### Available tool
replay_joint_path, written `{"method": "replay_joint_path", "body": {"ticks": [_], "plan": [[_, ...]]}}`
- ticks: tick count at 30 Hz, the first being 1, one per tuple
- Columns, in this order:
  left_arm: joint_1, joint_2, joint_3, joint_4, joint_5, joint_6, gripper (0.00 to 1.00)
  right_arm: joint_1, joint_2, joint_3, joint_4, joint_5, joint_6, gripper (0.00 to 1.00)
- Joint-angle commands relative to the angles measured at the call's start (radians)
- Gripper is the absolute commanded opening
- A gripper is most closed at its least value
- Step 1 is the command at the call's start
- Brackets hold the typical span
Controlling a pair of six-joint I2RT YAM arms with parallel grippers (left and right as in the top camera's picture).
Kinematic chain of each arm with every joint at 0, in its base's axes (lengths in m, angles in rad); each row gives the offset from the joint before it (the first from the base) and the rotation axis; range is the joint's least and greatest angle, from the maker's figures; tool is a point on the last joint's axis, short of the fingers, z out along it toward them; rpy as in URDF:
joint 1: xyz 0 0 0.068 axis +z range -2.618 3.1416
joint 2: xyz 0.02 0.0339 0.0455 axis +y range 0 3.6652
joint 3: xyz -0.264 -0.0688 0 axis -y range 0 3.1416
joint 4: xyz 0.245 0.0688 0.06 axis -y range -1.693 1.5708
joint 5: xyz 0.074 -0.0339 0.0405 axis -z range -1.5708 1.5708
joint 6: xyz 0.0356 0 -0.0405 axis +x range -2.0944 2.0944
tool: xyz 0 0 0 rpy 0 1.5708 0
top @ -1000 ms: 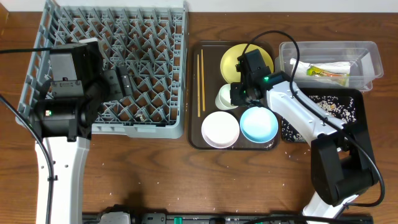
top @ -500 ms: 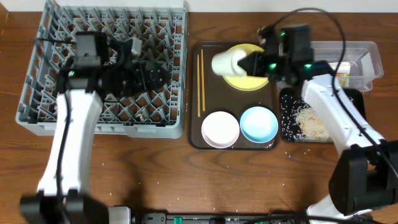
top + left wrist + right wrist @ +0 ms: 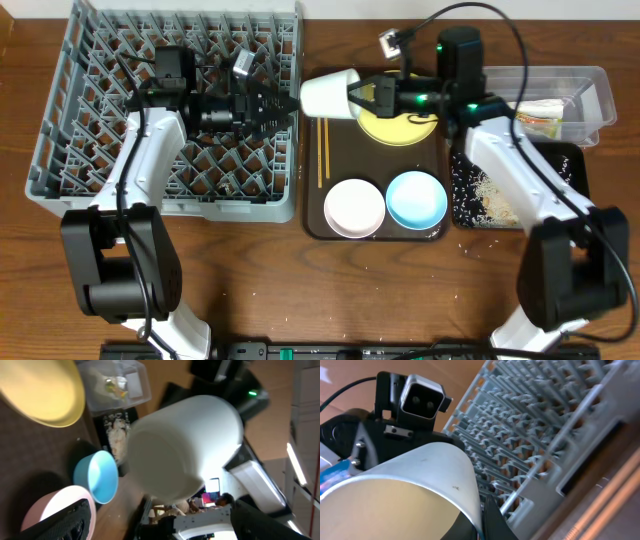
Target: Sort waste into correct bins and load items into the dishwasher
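Observation:
My right gripper (image 3: 357,99) is shut on the rim of the small white cup (image 3: 328,94) and holds it on its side in the air, over the gap between the grey dish rack (image 3: 120,150) and the brown tray. My left gripper (image 3: 287,103) is open, pointing right, its tips just short of the cup's base. In the left wrist view the cup (image 3: 185,445) fills the space ahead of my open fingers (image 3: 160,510). In the right wrist view a finger (image 3: 487,517) pinches the cup's wall (image 3: 420,475). The yellow plate (image 3: 400,122), white bowl (image 3: 355,207), light blue bowl (image 3: 416,198) and chopsticks (image 3: 322,140) lie on the tray.
The dark brown serving tray (image 3: 312,215) sits right of the rack. The clear tub (image 3: 590,85) at the far right holds a wrapper (image 3: 535,118) and white paper. The black tray (image 3: 570,165) below it holds rice scraps (image 3: 495,195). The table's front is bare.
My right arm carried the cup left, from over the yellow plate to the rack's edge. My left gripper moved right across the rack to meet it.

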Motion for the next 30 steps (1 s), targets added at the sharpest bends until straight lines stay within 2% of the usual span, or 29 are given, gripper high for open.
{"method": "replay_joint_path", "body": {"ticks": [1,11,20,25,30], "plan": [[0.006,-0.002,0.015,0.000,0.069,-0.002,0.90,0.042,0.066,0.008,0.075,-0.101,0.074,0.01],[0.005,-0.002,0.015,0.000,0.069,-0.002,0.90,0.092,0.140,0.008,0.306,-0.186,0.182,0.01],[0.005,-0.002,0.015,-0.002,0.069,-0.048,0.88,0.119,0.159,0.008,0.322,-0.143,0.201,0.01],[0.005,-0.002,0.015,-0.016,0.069,-0.048,0.81,0.130,0.167,0.008,0.325,-0.111,0.213,0.01],[0.005,-0.002,0.015,-0.038,0.069,-0.049,0.80,0.130,0.167,0.008,0.339,-0.060,0.231,0.01]]}}
